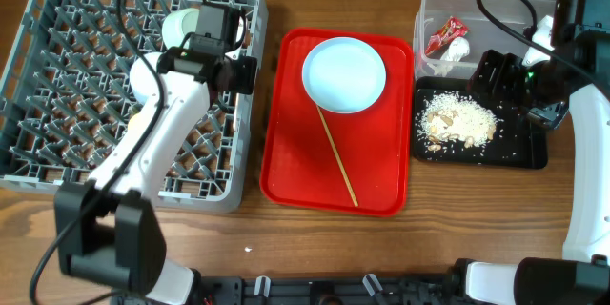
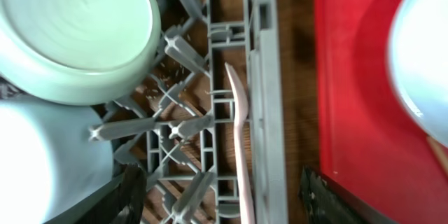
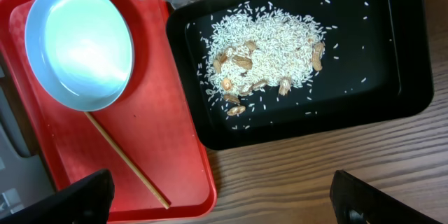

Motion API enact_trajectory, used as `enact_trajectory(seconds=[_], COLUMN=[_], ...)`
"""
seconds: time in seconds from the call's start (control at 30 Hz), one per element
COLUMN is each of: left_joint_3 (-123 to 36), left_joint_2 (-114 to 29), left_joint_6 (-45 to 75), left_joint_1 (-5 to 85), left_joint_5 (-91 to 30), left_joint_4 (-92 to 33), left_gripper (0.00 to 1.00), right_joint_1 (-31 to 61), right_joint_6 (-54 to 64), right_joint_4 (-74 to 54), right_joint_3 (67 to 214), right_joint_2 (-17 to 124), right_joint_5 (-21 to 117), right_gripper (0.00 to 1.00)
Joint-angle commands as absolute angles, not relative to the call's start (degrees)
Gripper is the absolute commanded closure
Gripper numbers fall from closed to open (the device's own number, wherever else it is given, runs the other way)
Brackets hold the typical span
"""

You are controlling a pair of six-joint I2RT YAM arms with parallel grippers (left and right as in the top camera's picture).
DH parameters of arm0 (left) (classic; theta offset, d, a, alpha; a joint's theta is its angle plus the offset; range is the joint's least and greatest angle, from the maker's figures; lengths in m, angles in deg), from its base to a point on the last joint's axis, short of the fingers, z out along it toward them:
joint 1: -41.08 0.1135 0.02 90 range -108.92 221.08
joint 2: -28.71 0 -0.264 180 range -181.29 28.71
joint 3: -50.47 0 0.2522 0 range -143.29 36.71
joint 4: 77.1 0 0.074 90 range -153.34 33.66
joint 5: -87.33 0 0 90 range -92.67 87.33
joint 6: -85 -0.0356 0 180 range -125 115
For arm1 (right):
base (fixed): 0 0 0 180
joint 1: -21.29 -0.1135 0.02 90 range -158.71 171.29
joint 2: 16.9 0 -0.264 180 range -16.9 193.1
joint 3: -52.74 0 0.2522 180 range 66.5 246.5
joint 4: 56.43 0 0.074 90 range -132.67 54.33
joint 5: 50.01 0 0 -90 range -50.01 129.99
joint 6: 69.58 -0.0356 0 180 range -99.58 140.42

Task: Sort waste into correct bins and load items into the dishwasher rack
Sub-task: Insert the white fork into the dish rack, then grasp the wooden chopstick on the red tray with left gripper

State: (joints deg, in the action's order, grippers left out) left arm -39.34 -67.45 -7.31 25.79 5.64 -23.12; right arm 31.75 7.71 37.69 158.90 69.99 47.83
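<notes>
looks like the left gripper point(image 2: 222, 189) is wide open and empty over the rack point(image 2: 262, 77), spoon point(image 2: 241, 140) lying along its side wall, right gripper point(image 3: 222, 185) open and empty too, so I'd lift straight up, then take the plate point(image 1: 344, 74) on the red tray point(image 1: 295, 152) by its rim.

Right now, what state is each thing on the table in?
Plate, empty, on red tray.
Chopstick, flat on red tray.
Food scraps, piled in black tray.
Wrapper, inside clear tub.
Tissue, inside clear tub.
Spoon, lying in rack.
Green bowl, in rack.
Left gripper, open, empty.
Right gripper, open, empty.
</notes>
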Motion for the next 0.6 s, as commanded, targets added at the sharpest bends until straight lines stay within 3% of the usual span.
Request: enact_trajectory(seconds=[0.0,0.07,0.17,0.4,0.57], left_joint_3=[-40.15,-40.13,-40.13,-40.13,-40.13], left_joint_2=[-61.16,-61.31,-65.81,-82.60,-88.66], left_joint_6=[-1.45,11.25,29.96,39.25,39.20], left_joint_1=[21.46,17.35,9.88,-2.54,-5.66], left_joint_5=[-0.83,-9.50,-9.66,-2.53,-0.59], left_joint_4=[-21.02,-20.65,-20.16,-22.53,-22.50], left_gripper=[0.27,0.27,0.25,0.26,0.34], right_joint_1=[31.77,31.77,31.77,31.77,31.77], right_joint_6=[8.48,8.46,8.46,8.46,8.46], right_joint_4=[37.77,37.77,37.73,37.73,37.75], right_joint_3=[159.80,159.82,159.80,159.80,159.80], right_joint_2=[69.88,69.88,69.88,69.88,69.88], right_joint_5=[47.26,47.24,47.26,47.26,47.28], right_gripper=[0.00,0.00,0.00,0.00,0.00])
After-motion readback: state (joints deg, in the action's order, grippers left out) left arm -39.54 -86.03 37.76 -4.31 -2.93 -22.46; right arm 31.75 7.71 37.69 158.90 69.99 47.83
